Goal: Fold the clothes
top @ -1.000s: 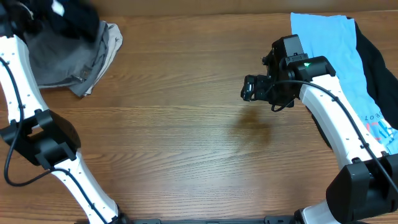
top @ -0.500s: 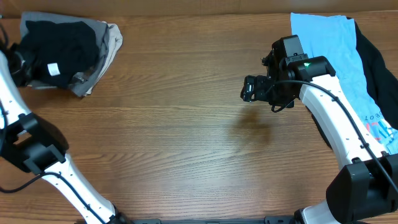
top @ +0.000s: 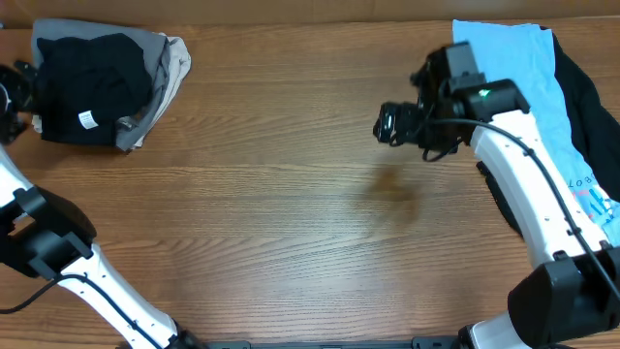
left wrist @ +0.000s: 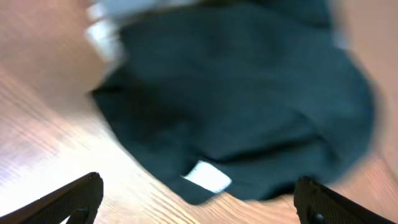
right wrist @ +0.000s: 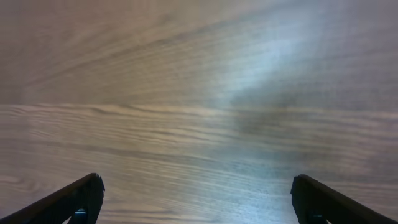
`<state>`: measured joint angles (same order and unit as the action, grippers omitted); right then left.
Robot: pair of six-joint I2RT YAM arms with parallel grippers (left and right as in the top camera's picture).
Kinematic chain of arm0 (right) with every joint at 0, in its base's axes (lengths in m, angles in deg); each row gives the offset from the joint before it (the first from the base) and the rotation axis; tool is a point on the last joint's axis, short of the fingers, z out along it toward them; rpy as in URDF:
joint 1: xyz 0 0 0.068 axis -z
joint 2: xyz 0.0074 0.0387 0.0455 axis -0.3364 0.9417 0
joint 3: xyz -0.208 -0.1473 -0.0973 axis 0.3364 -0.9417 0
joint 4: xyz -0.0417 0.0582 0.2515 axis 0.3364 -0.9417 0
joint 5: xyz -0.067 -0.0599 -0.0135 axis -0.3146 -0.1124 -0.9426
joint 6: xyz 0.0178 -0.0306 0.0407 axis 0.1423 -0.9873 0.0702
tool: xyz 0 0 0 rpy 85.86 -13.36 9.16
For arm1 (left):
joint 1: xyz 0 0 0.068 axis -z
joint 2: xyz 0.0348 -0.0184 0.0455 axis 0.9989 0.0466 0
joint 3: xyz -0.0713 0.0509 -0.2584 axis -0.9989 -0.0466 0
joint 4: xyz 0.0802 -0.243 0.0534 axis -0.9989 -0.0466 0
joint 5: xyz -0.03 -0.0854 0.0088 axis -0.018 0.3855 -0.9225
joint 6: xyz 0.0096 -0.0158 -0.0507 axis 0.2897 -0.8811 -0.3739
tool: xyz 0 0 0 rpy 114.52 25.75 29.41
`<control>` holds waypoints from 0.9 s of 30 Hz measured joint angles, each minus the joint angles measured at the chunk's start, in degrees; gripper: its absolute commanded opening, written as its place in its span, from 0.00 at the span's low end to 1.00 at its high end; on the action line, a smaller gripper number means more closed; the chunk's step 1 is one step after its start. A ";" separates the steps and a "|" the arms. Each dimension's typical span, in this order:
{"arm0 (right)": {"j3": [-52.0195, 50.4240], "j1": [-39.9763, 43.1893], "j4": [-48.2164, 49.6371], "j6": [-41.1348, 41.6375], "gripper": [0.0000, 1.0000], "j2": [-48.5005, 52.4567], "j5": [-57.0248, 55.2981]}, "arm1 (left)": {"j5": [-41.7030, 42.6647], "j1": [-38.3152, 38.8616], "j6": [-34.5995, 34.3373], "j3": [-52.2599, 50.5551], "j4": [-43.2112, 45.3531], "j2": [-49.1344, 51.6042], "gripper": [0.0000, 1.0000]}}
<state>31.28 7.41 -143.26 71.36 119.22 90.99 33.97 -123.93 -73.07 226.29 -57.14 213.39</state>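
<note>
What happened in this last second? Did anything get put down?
The left arm opened its jaws and let go of the folded black T-shirt, which now lies on the grey garment; the arm then drew back to the left. The right arm barely shifted, its jaws open over the table. The light blue garment stayed put.

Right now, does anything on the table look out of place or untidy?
Nothing spilled or damaged. At far left, beige fabric sticks out unevenly from under the grey garment and the folded black shirt. At far right, the light blue garment and a black garment lie unfolded.
</note>
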 measured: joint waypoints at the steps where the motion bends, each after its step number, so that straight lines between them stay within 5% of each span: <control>1: 2.14 0.00 -0.68 -0.26 1.00 -0.07 0.02 | 0.96 0.44 1.36 1.88 -0.68 -0.02 1.00; 11: 17.46 0.00 -11.65 -4.09 1.00 -9.64 -0.24 | 4.04 8.83 10.12 13.44 -3.58 -7.96 1.00; 27: 18.75 0.00 -14.58 -4.72 1.00 -26.36 -0.48 | 4.90 15.67 10.78 14.62 -4.02 -11.26 1.00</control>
<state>50.03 7.41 -157.84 66.64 92.86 90.51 38.87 -108.26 -62.30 240.92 -61.16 202.14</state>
